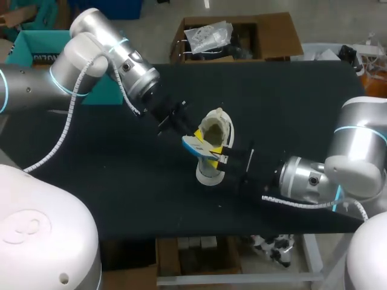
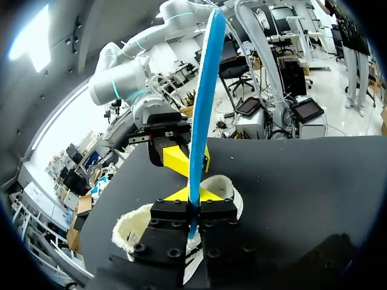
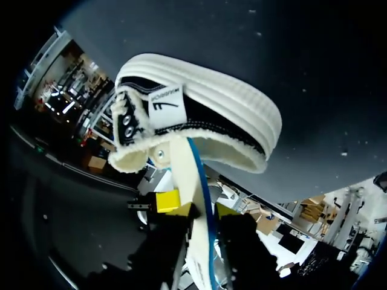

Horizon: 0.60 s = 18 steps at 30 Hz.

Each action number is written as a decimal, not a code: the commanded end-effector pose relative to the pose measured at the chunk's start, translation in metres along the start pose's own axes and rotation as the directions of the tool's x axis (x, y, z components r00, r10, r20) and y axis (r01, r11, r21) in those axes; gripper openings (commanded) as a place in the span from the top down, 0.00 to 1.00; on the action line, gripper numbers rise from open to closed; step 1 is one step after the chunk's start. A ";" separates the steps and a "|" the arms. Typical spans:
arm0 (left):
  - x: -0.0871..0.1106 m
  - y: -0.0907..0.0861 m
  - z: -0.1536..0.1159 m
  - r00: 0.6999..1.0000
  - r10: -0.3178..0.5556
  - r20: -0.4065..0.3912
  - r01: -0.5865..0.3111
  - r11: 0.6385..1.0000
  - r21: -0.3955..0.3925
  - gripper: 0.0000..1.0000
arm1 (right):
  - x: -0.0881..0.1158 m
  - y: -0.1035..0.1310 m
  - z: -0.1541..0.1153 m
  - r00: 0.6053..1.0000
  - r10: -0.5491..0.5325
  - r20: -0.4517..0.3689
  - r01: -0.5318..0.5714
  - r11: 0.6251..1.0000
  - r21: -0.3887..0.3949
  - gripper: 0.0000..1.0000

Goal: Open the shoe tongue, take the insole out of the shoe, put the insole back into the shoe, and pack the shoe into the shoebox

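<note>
Black table (image 1: 290, 109), head view: you've got the shoe (image 1: 216, 125) mid-table, long axis running near-to-far, white toe end toward the robot and fleecy opening at the far end. Insole (image 1: 195, 145) sits crosswise above it. Left wrist: left pincer (image 2: 188, 194) is clamped tight on the insole, which runs edge-on straight ahead. Right wrist: right pincer (image 3: 196, 205) is closing on the insole too, shoe just beyond.

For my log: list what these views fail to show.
Left wrist view: much of the shoe is hidden behind the left tool.
Right wrist view: the near end of the insole is lost in shadow at the right tool.
Head view: the shoe's front is small, blurred and crossed by the insole.
</note>
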<state>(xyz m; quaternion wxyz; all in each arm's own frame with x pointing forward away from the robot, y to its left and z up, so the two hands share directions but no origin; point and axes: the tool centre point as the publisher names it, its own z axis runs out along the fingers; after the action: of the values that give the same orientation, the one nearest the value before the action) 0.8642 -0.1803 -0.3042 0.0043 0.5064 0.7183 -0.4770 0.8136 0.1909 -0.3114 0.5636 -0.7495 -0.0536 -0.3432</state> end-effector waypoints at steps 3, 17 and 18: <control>-0.002 0.005 0.002 1.000 0.009 -0.008 -0.009 1.000 0.011 1.00 | 0.001 0.004 0.002 1.000 0.000 -0.006 0.000 1.000 0.004 0.72; -0.006 0.009 0.003 1.000 0.014 -0.012 -0.014 1.000 0.019 1.00 | 0.003 0.008 0.002 1.000 0.002 -0.014 -0.002 1.000 -0.004 1.00; -0.006 0.010 0.003 1.000 0.014 -0.012 -0.014 1.000 0.020 1.00 | 0.003 0.008 0.003 1.000 0.002 -0.015 -0.003 1.000 -0.005 1.00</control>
<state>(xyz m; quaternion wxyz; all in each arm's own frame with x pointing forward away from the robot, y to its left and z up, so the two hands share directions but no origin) 0.8690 -0.1852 -0.3075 0.0018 0.5136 0.7128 -0.4776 0.8213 0.1880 -0.3136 0.5617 -0.7501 -0.0487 -0.3456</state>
